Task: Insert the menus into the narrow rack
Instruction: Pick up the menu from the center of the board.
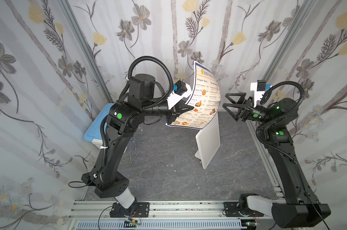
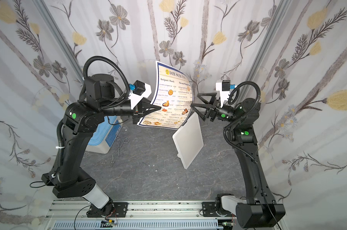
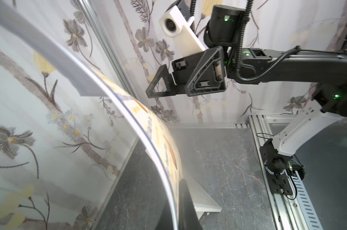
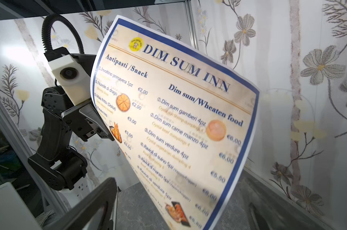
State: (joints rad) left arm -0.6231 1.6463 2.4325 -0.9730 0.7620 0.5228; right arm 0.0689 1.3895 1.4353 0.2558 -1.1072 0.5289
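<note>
Menu (image 4: 174,123) headed "DIM SUM INN", "Antipasti /Snack" column

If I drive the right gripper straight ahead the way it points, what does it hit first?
Most likely the menu, held up by the left gripper: its free edge hangs just ahead of the open right gripper. Exact depth is unclear.

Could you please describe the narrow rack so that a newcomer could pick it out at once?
Start with the dark marbled tabletop; right of its centre, beneath the curled menu, stands the narrow rack. It is a thin, plain white upright panel on a small foot, unlike the bulky blue-lidded box at the left edge.
</note>
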